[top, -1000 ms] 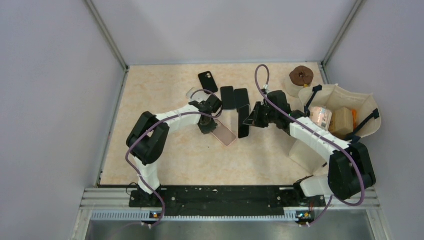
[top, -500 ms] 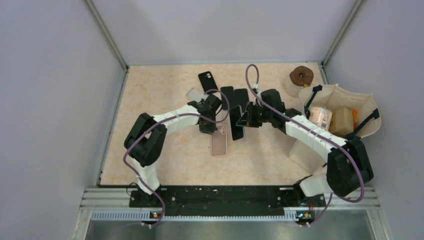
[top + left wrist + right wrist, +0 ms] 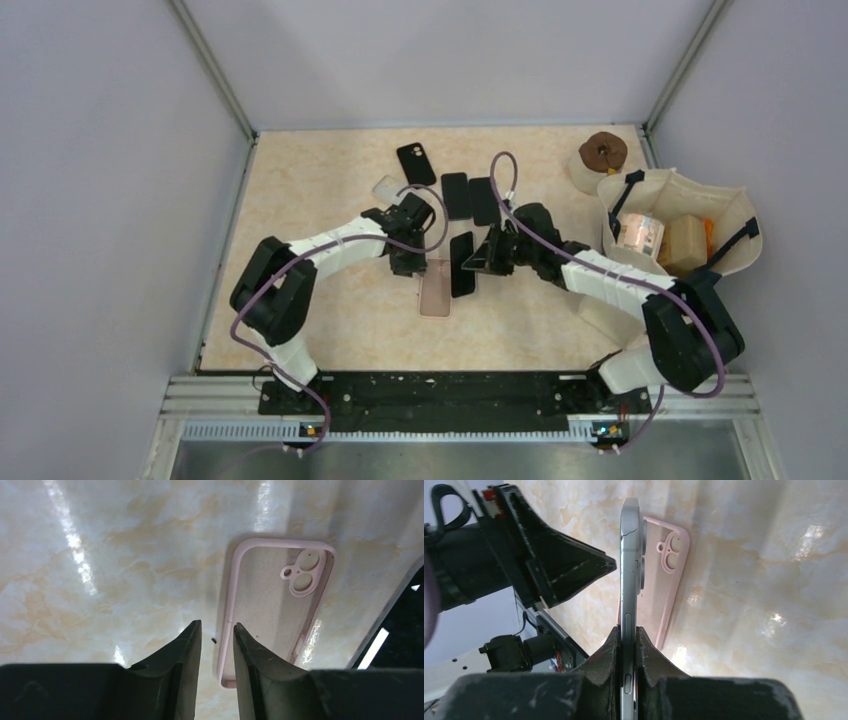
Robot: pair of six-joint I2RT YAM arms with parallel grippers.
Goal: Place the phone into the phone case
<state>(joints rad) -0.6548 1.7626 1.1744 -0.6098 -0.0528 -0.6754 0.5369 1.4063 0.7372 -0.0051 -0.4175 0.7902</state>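
Observation:
A pink phone case (image 3: 435, 290) lies flat on the table with its hollow side up, also seen in the left wrist view (image 3: 277, 605) and the right wrist view (image 3: 665, 587). My left gripper (image 3: 408, 262) (image 3: 216, 626) hovers at the case's left long edge. Its jaws stand a little apart, with that edge showing in the gap and not pinched. My right gripper (image 3: 485, 260) (image 3: 626, 630) is shut on a dark phone (image 3: 461, 264) (image 3: 629, 555). The phone is held tilted just right of the case, its camera side facing down.
At the back lie a black case (image 3: 416, 163), two dark phones (image 3: 455, 195) (image 3: 484, 200) and a pale case (image 3: 386, 188). A brown roll (image 3: 603, 152) and a white bag (image 3: 735, 215) holding several items stand at the right.
The pink case has swung from slanted to straight and slid nearer. My left gripper closed on it, then opened again. My right arm has carried the phone left and down, close beside the case.

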